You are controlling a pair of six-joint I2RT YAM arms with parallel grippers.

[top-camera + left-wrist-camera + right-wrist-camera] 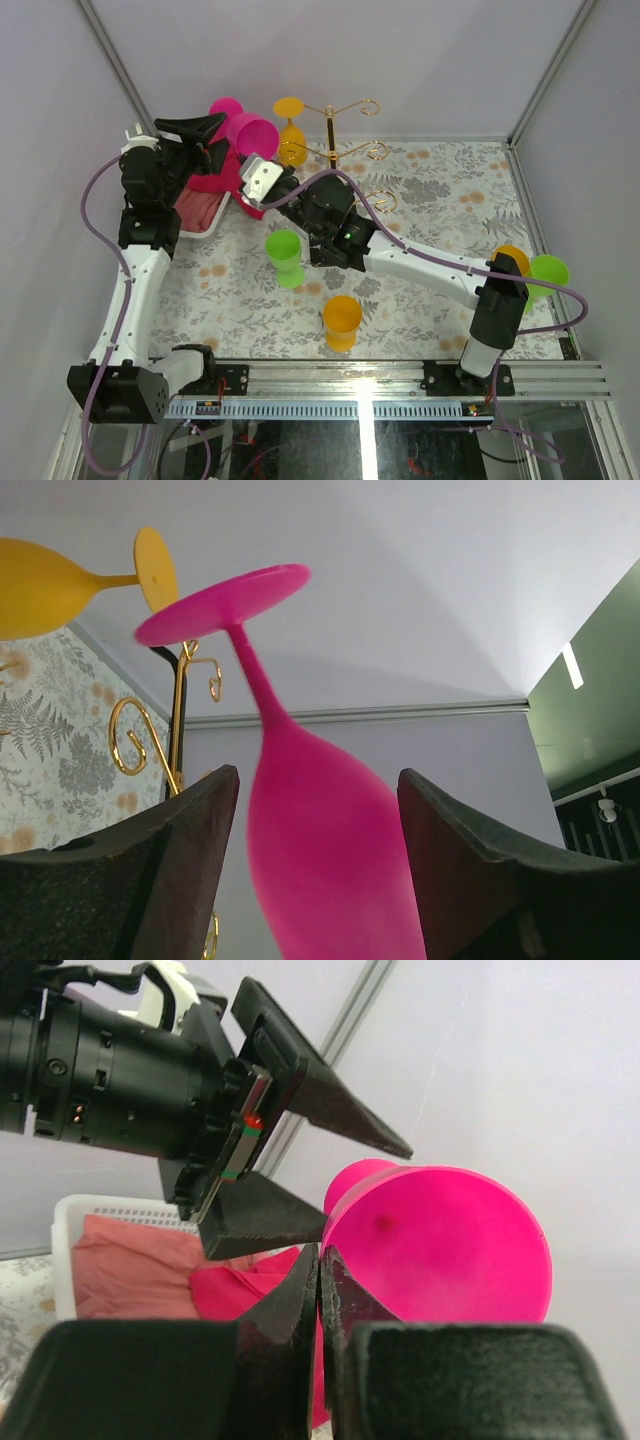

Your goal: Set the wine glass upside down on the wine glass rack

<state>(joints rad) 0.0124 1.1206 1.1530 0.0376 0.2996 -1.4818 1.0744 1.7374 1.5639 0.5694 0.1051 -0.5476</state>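
Arms both reach toward the far left, meeting at the pink wine glass [252, 135], which is aloft and tilted, just left of the wine glass rack [335, 130]. Our right gripper [320, 1260] pinches its rim. Our left gripper [318, 775] straddles the bowl; we cannot tell whether it grips.

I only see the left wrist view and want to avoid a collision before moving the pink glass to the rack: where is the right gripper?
Observer: The right gripper is at the open rim of the pink wine glass, fingers pressed together. Whether it is pinching the rim, I cannot tell.
Operator: Which rack arms are free?
Observer: In the top view, the curl-ended arms on the right side of the wine glass rack hold nothing.
Operator: What's on the table nearby?
Observer: A white basket holding reddish cloth, lower left of the glass in the top view.
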